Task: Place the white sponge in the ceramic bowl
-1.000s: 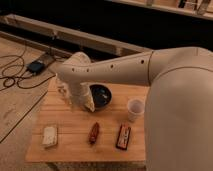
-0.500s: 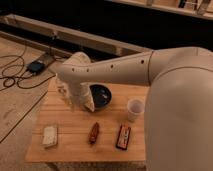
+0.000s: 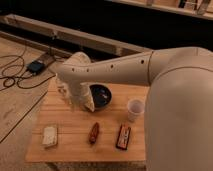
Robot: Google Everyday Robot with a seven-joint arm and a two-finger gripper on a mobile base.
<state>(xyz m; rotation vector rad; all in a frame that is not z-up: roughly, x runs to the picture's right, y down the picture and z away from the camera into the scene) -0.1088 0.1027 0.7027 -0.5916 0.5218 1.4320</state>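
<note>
The white sponge [image 3: 49, 135] lies flat near the front left corner of the wooden table [image 3: 80, 150]. At the back middle of the table sits the dark ceramic bowl [image 3: 102, 95], its left side covered by my arm. My gripper [image 3: 82, 102] hangs down at the end of the white arm, just left of the bowl and well behind and to the right of the sponge. It is open and holds nothing. The arm hides most of the fingers.
A white translucent cup [image 3: 134, 109] stands to the right of the bowl. A small brown oblong item [image 3: 93, 132] and a dark red packet [image 3: 123, 136] lie along the front. Cables and a black box [image 3: 35, 66] are on the floor at left.
</note>
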